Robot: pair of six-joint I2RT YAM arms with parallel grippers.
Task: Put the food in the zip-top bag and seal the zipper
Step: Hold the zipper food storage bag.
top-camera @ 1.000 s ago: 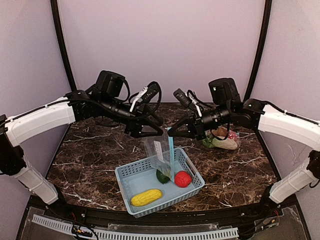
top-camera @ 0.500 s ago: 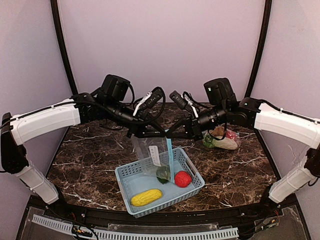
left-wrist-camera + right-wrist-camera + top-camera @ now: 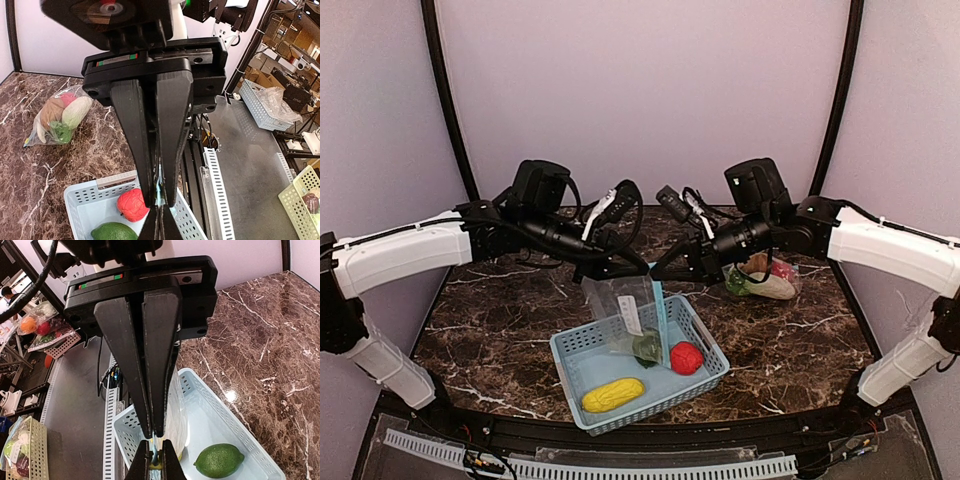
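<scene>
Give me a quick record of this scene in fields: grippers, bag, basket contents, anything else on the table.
left gripper: shut on zip-top bag top edge
right gripper: shut on the same edge
zip-top bag: hangs over the blue basket
blue basket: yellow corn, red apple, green fruit
table, far right: second bag, filled with food

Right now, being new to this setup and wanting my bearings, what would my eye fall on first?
A clear zip-top bag hangs at centre, its top pinched by the left fingers and right fingers, both shut on it. Below it a light blue basket holds yellow corn, a red apple and a green fruit. A filled bag lies right rear.
</scene>
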